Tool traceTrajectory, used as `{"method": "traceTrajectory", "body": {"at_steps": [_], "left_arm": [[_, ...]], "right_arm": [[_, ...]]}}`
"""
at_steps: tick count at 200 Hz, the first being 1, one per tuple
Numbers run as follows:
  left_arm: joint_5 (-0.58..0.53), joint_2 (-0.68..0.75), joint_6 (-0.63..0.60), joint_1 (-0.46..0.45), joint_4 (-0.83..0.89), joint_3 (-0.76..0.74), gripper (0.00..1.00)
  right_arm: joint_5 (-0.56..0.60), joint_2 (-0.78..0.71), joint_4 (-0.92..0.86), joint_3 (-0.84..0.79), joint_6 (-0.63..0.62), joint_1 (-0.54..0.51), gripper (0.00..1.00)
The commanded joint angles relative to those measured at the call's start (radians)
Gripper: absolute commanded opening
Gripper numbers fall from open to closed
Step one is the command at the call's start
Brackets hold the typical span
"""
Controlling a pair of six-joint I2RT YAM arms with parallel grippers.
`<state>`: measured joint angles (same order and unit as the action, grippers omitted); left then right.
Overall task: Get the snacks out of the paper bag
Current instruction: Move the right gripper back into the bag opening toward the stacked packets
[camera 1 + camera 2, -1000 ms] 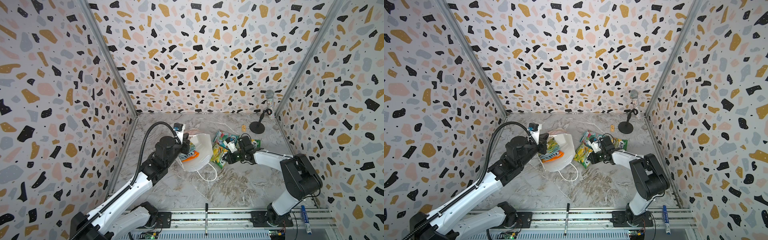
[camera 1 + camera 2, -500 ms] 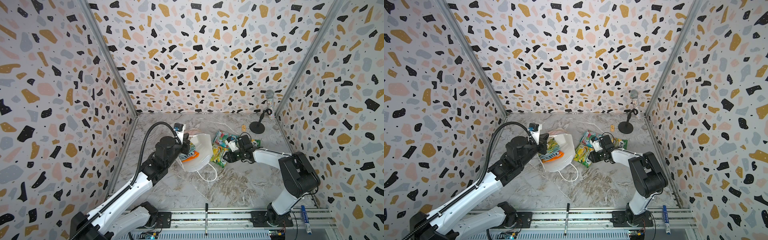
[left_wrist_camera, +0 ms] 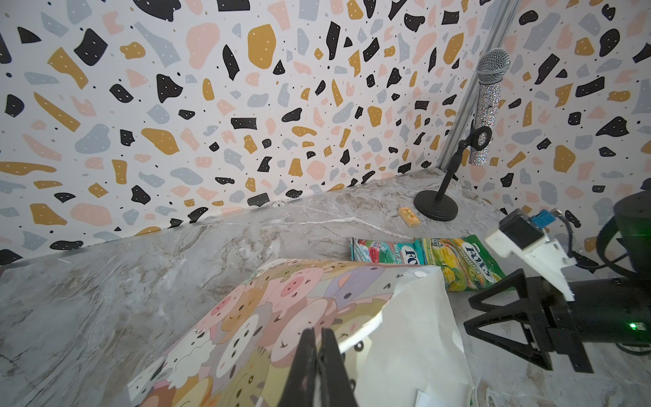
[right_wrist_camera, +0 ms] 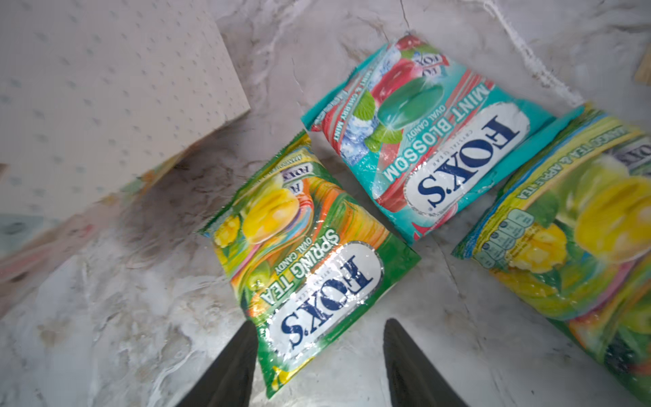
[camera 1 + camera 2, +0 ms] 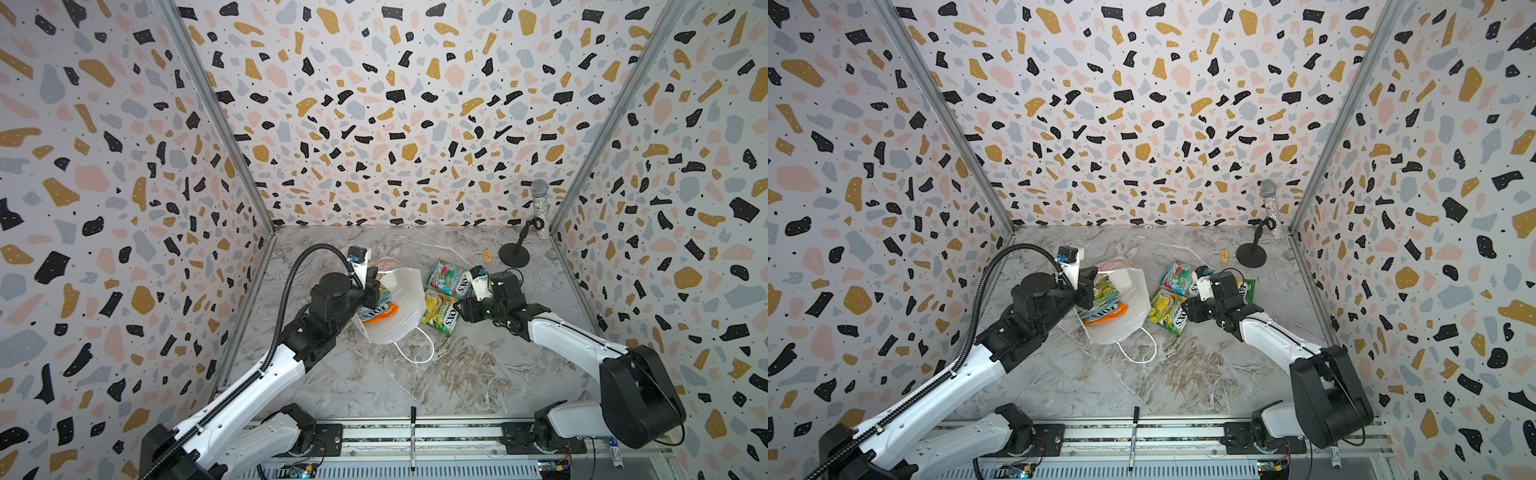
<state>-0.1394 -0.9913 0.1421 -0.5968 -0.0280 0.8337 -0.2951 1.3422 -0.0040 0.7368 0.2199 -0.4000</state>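
The white paper bag (image 5: 401,309) lies tipped on the marble floor, and its cartoon-animal face (image 3: 267,317) shows in the lower middle of the left wrist view. My left gripper (image 3: 317,338) is shut on the bag's rim. An orange-pink snack (image 5: 379,311) and a green one (image 5: 383,293) show inside the bag's mouth. Three snacks lie on the floor outside it: a teal-red packet (image 4: 422,141), a green-yellow packet (image 4: 303,253) and another green-yellow packet (image 4: 581,225). My right gripper (image 4: 318,326) is open, and the first green-yellow packet lies below its empty fingers.
A glittery microphone on a black round-based stand (image 5: 515,254) stands at the back right, with a small tan block (image 5: 487,256) beside it. A black pen (image 5: 413,436) lies on the front rail and a blue marker (image 5: 614,451) at the front right. Patterned walls close three sides.
My right gripper has opened and let go of the green-yellow packet, which now lies flat on the floor. The left arm and the bag have not moved.
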Motion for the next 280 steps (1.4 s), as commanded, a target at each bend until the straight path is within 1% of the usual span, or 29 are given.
{"method": "traceTrajectory", "body": {"at_steps": [1,12,31,48,72,96,123,150,184,248,270,280], "left_arm": [[-0.009,0.020,-0.012,0.000,-0.024,-0.004,0.00],[-0.008,0.020,-0.012,0.000,-0.025,-0.003,0.00],[-0.005,0.021,-0.010,0.000,-0.026,-0.004,0.00],[-0.006,0.022,-0.010,-0.001,-0.025,-0.002,0.00],[-0.006,0.022,-0.010,0.000,-0.024,-0.002,0.00],[-0.007,0.024,-0.010,0.000,-0.025,-0.002,0.00],[-0.005,0.023,-0.009,-0.001,-0.026,-0.004,0.00],[-0.005,0.023,-0.008,-0.001,-0.026,-0.004,0.00],[-0.005,0.023,-0.009,-0.001,-0.026,-0.003,0.00],[-0.004,0.028,-0.008,-0.001,-0.027,-0.004,0.00],[-0.003,0.030,-0.007,-0.001,-0.028,-0.004,0.00],[-0.002,0.031,-0.006,-0.001,-0.029,-0.005,0.00]], "right_arm": [[-0.080,-0.099,0.041,-0.027,0.074,0.000,0.60],[-0.111,-0.147,0.064,-0.047,0.105,-0.006,0.59],[-0.120,-0.225,0.092,-0.071,0.159,-0.032,0.60],[-0.122,-0.273,0.102,-0.071,0.167,-0.077,0.59],[-0.122,-0.296,0.098,-0.045,0.182,-0.159,0.58],[-0.149,-0.281,0.123,-0.016,0.222,-0.236,0.57],[-0.186,-0.220,0.153,0.023,0.238,-0.323,0.55],[-0.181,-0.136,0.155,0.077,0.230,-0.394,0.53],[-0.167,-0.022,0.171,0.142,0.245,-0.453,0.50],[-0.131,0.201,0.172,0.278,0.307,-0.492,0.42],[-0.114,0.272,0.148,0.335,0.345,-0.496,0.40],[-0.093,0.297,0.142,0.354,0.382,-0.496,0.40]]}}
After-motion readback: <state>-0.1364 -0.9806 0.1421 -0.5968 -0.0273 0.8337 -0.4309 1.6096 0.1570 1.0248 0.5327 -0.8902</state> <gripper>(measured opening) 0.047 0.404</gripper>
